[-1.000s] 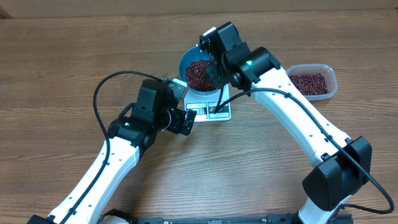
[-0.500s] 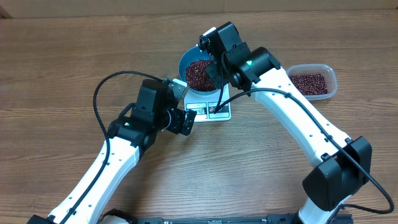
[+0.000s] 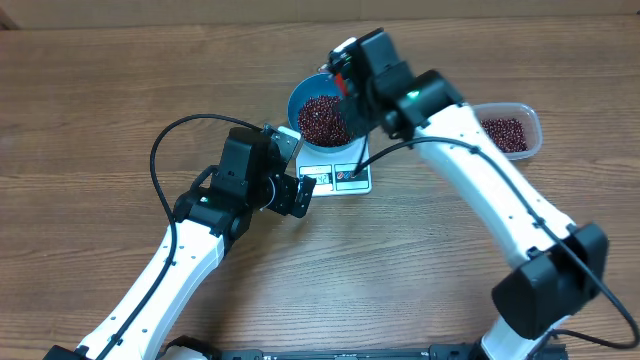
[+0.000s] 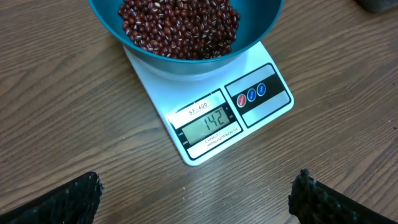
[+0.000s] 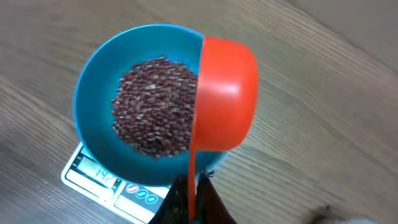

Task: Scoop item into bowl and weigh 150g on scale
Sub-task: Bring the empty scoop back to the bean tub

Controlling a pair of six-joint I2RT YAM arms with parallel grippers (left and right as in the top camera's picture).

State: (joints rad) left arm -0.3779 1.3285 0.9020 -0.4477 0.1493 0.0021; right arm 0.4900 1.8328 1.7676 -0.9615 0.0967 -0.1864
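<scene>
The blue bowl [image 3: 305,95] stands on the white scale [image 3: 345,180] and holds a heap of red-brown beans [image 3: 322,120]. In the left wrist view the scale [image 4: 277,107] shows 142 under the bowl [image 4: 264,25] of beans [image 4: 180,25]. My right gripper [image 5: 193,202] is shut on the thin handle of an orange scoop [image 5: 227,93]. The scoop is tipped on its side over the bowl's [image 5: 93,87] right rim, beside the beans [image 5: 152,109]. My left gripper [image 4: 196,199] hovers open over bare wood just left of the scale, its fingers [image 4: 62,199] wide apart.
A clear plastic tub [image 3: 528,125] with more beans [image 3: 505,133] sits at the right, partly behind my right arm. Black cables loop off both arms above the wooden tabletop. My left arm lies along the front left.
My right arm has shifted up and to the right, carrying the scoop toward the bowl's right rim. The left arm, bowl and scale have not moved.
</scene>
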